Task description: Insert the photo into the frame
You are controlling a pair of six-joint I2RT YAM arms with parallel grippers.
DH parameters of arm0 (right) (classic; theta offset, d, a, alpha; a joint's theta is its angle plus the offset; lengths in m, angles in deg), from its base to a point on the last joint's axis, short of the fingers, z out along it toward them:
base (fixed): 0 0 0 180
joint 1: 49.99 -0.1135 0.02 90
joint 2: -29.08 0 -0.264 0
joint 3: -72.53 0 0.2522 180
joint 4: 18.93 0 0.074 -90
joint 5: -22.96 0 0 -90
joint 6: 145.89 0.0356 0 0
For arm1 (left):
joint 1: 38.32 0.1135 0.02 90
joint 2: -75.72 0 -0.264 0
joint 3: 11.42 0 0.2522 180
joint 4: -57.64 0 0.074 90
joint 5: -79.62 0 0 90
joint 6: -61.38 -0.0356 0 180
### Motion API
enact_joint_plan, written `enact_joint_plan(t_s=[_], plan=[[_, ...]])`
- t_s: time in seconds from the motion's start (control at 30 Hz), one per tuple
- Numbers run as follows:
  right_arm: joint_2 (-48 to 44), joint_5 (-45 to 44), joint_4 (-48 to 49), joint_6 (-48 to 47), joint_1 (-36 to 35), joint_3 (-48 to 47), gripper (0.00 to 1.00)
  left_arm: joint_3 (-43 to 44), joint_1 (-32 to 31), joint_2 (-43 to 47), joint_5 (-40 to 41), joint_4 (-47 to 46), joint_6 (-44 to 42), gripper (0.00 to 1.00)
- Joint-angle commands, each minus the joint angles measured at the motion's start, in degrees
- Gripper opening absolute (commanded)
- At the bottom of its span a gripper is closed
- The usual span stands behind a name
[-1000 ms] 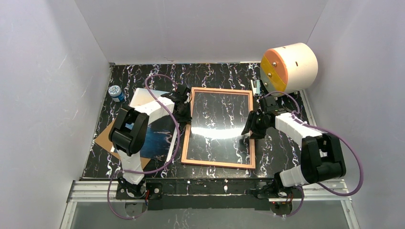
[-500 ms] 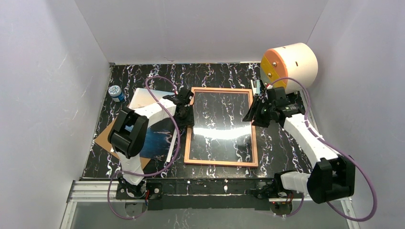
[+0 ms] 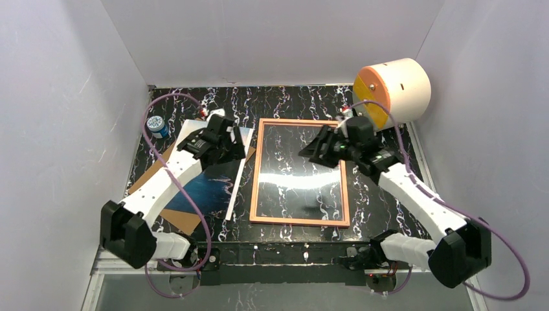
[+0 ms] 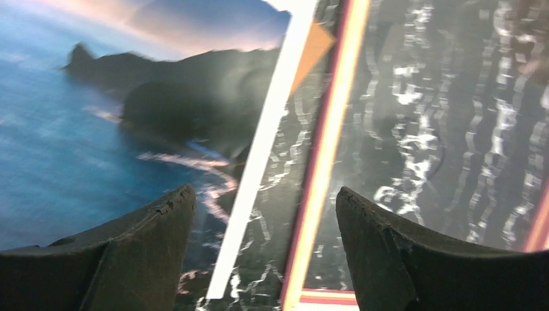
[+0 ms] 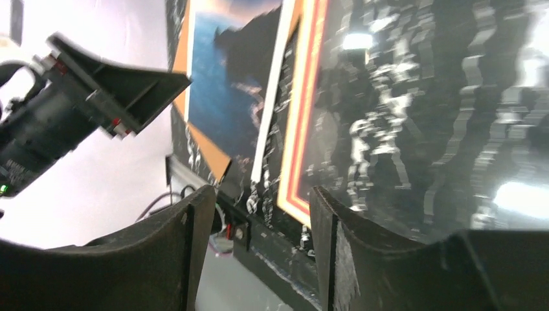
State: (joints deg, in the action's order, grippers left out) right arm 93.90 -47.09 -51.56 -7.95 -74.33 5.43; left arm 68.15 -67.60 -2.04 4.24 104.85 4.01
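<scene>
The photo (image 3: 208, 186), a blue sea with dark cliffs, lies face up left of the frame (image 3: 254, 173). The pink frame lies flat in the middle of the table, with the marble top showing through it. My left gripper (image 3: 233, 137) hovers open over the photo's far right corner. In the left wrist view its jaws (image 4: 265, 210) straddle the photo's white edge (image 4: 259, 162) and the frame's left rail (image 4: 327, 149), holding nothing. My right gripper (image 3: 314, 148) hangs open above the frame's far right part; in its wrist view its jaws (image 5: 259, 217) are empty.
A brown backing board (image 3: 183, 219) lies under the photo, sticking out at its near left. A small blue-capped jar (image 3: 156, 125) stands at the far left. A big cream cylinder with an orange face (image 3: 392, 91) sits at the far right. White walls close in three sides.
My left gripper has opened and drawn back left off the frame's left rail. My right gripper has swung from the frame's right rail up and left over the frame.
</scene>
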Motion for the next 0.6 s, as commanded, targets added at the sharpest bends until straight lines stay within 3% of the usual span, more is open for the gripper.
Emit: enact_joint_plan(t_s=[0.0,0.2,0.3,0.4,0.5,0.57], plan=[[4.2,-9.5,11.8,9.0,-14.5,0.2,0.65,-6.8,3.9,5.0,7.1,4.8,1.9,0.78],[21.2,-14.6,13.0,12.4,-28.6,-8.5,0.65,-13.4,9.9,8.2,5.1,4.8,3.7,0.62],[29.9,-14.8,15.8,13.8,-33.4,-12.6,0.62,-16.2,11.4,7.9,4.9,4.4,4.3,0.60],[38.3,-14.8,17.3,14.9,-37.0,-17.4,0.60,-19.5,13.1,6.6,4.6,1.9,5.8,0.56],[44.9,-16.4,15.1,16.1,-38.9,-21.8,0.58,-23.3,14.7,5.6,6.5,-1.8,9.8,0.40],[46.9,-18.1,13.8,16.8,-39.3,-23.1,0.58,-25.4,14.8,6.5,8.1,-5.1,12.4,0.37]])
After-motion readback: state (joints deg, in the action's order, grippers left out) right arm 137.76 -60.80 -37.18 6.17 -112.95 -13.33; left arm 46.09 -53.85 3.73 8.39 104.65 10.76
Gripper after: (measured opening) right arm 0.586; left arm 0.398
